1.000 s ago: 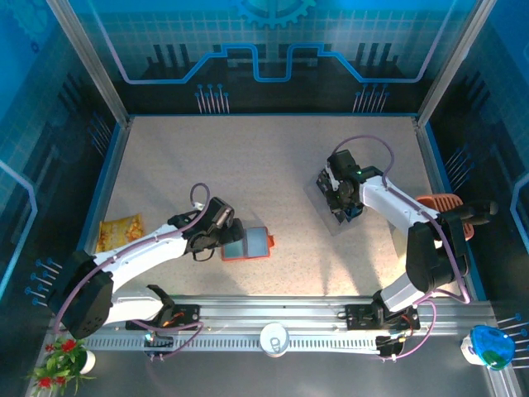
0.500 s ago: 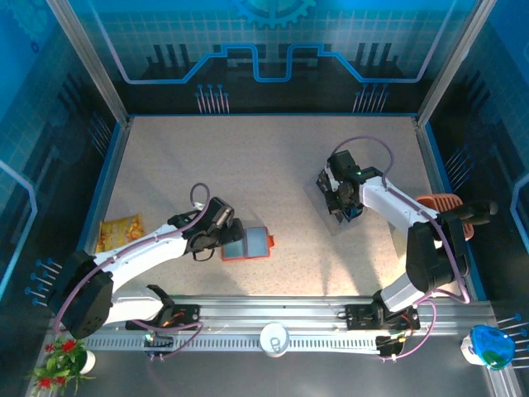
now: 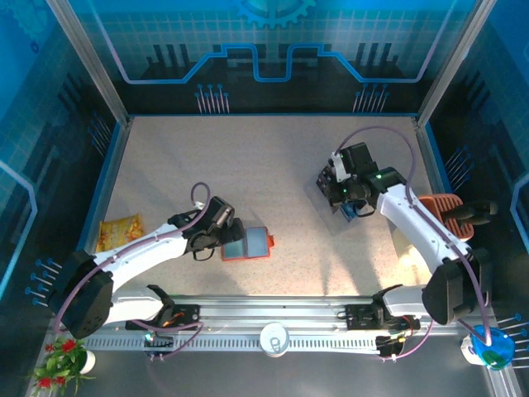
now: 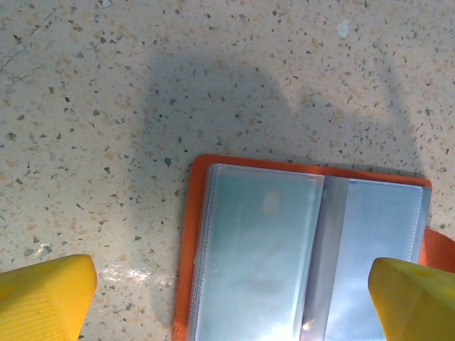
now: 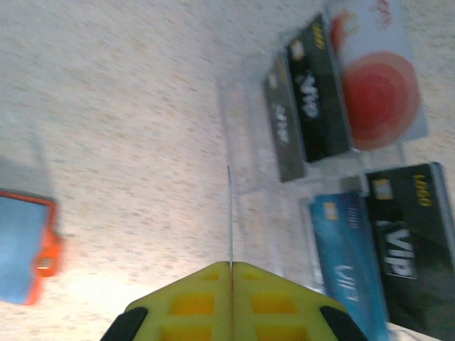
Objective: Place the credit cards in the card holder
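The red-orange card holder (image 3: 246, 243) lies open on the table, its clear grey-blue pockets (image 4: 306, 249) facing up. My left gripper (image 3: 221, 236) stands open over its left half, with a yellow fingertip (image 4: 43, 298) on either side of the view and nothing between them. My right gripper (image 5: 231, 264) is shut on one thin credit card (image 5: 229, 213), seen edge-on and held above the table. Below it lie the other credit cards: black VIP cards (image 5: 313, 99), a pink-red one (image 5: 373, 78), a blue one (image 5: 348, 249) and another black one (image 5: 409, 227). The right gripper (image 3: 345, 194) hovers by that card pile (image 3: 350, 210).
A terracotta slotted bin (image 3: 446, 211) sits at the right edge behind the right arm. A yellow snack packet (image 3: 121, 229) lies at the far left. A white cup (image 3: 274, 338) stands on the front rail. The cards stand in a clear plastic rack (image 5: 249, 128).
The right arm has swung its elbow outward and its gripper has risen slightly off the card pile with a card. The left arm and the card holder have not moved.
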Robot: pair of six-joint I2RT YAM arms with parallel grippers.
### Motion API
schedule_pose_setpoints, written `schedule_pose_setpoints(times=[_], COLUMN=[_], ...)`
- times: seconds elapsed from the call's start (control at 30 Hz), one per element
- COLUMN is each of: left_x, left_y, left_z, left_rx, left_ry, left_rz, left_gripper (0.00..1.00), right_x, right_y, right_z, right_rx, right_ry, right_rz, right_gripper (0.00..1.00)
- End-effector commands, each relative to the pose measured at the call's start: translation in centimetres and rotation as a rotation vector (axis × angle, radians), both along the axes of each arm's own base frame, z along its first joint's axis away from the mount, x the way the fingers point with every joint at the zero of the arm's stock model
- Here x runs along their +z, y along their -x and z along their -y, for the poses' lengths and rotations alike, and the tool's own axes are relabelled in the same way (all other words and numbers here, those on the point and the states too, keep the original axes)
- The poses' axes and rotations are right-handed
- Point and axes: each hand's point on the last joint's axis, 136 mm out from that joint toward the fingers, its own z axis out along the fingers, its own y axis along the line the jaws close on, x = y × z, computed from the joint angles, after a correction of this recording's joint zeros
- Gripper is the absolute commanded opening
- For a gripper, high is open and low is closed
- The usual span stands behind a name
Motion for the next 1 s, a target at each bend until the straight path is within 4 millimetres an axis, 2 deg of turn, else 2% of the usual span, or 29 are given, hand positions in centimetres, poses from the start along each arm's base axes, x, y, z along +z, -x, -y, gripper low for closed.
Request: schedule_pose_setpoints(times=[0.0, 0.17, 0.2, 0.4, 0.6, 0.97], left_x=[-0.1, -0.7, -0.8, -1.4, -2.5, -4.7], left_y=[0.4, 0.8, 0.9, 1.4, 2.2, 3.8], left_z=[0.1, -0.5, -0.7, -1.5, -2.2, -3.3], left_rx=[-0.047, -0.044, -0.043, -0.038, -0.025, 0.007], left_ry=[-0.039, -0.068, -0.074, -0.114, -0.139, -0.161], left_rz=[-0.041, -0.059, -0.063, -0.08, -0.107, -0.167], left_gripper=[0.99, 0.99, 0.99, 0.99, 0.99, 0.99], right_x=[2.1, 3.2, 2.2, -0.9, -4.1, -8.1], right_y=[0.8, 1.4, 1.8, 3.1, 4.4, 5.5], right_z=[-5.1, -12.0, -13.1, -18.0, -20.3, -21.1], right_rx=[0.029, 0.084, 0.088, 0.082, 0.053, -0.004], right_ry=[-0.317, -0.665, -0.693, -0.822, -0.849, -0.829], right_rz=[-0.01, 0.03, 0.021, 0.042, 0.067, 0.072], right_gripper=[0.0, 0.0, 0.0, 0.0, 0.0, 0.0])
